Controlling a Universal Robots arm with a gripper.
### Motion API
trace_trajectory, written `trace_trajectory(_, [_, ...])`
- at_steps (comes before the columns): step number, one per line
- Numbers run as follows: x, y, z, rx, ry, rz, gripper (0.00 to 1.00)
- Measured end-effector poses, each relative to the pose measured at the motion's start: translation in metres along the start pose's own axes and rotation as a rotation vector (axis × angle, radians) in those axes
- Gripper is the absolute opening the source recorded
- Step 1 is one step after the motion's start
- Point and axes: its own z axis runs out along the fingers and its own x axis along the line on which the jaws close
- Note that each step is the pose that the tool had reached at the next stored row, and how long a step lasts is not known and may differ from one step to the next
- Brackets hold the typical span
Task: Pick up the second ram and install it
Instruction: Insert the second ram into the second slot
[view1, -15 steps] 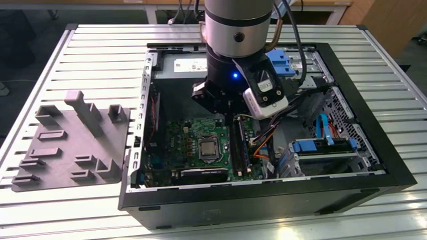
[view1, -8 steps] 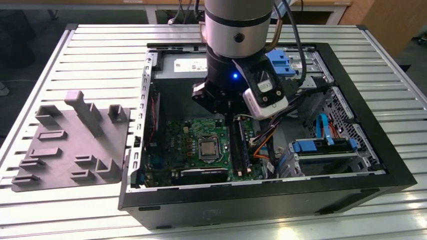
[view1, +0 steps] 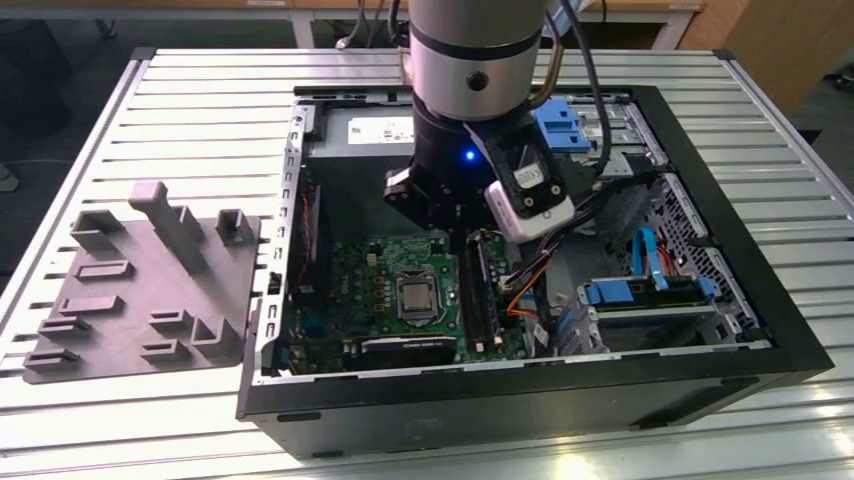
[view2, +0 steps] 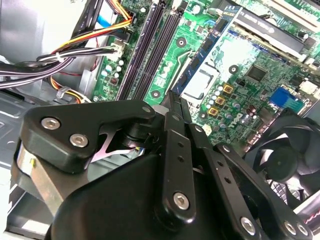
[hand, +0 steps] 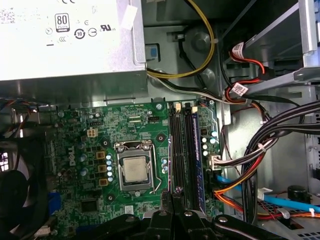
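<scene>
- By my judgement the work is nearing its end: the second ram (hand: 196, 155) is held over the memory slots (view1: 483, 295), at 3 o'clock from the processor (view1: 418, 297) in the exterior view; it is not yet seated.
- The gripper (view1: 461, 238) is hanging straight down inside the case (view1: 747, 300), over the slots' 12 o'clock end.
- Its fingers (view2: 176, 135) are lying close together, gripping the second ram by one end.

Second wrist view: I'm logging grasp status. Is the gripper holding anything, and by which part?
Yes, the second ram, by one end. The gripper hangs just above the memory slots of the motherboard.
</scene>
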Motion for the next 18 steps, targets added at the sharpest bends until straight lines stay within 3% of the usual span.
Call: trace_trajectory(18, [-0.0004, 0.0007, 0.0061, -0.0013, 0.0001, -0.001, 0.12])
